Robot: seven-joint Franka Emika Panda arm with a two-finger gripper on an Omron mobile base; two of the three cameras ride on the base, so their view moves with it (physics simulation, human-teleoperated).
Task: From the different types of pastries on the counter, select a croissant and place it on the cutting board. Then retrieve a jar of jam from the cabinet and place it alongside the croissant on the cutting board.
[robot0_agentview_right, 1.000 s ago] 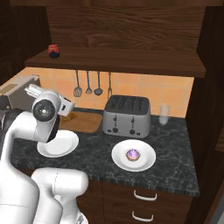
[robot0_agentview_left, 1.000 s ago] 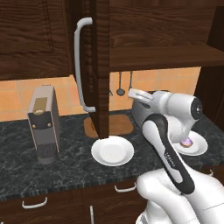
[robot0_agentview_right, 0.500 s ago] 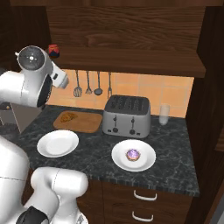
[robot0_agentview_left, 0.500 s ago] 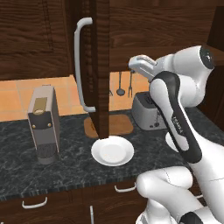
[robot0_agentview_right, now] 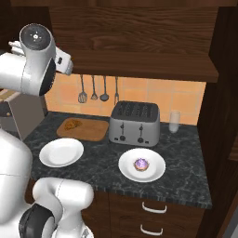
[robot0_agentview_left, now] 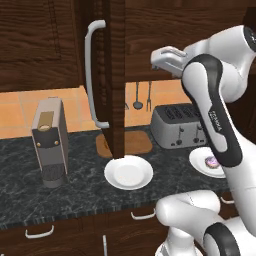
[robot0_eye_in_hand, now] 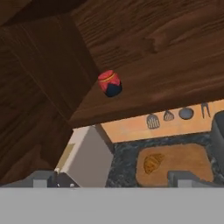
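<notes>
The cabinet (robot0_agentview_left: 112, 75) stands open above the counter (robot0_agentview_right: 186, 158); the cutting board (robot0_agentview_right: 88, 130) lies by the toaster (robot0_agentview_right: 135, 123), with the croissant (robot0_eye_in_hand: 153, 164) resting on it; the cupcake (robot0_agentview_right: 141, 164) sits on a plate (robot0_agentview_right: 153, 172); the gripper (robot0_eye_in_hand: 113, 181), raised to shelf height, has jaws spread wide and empty; the jar of jam (robot0_eye_in_hand: 110, 83) stands on the shelf ahead, well apart from the fingertips.
</notes>
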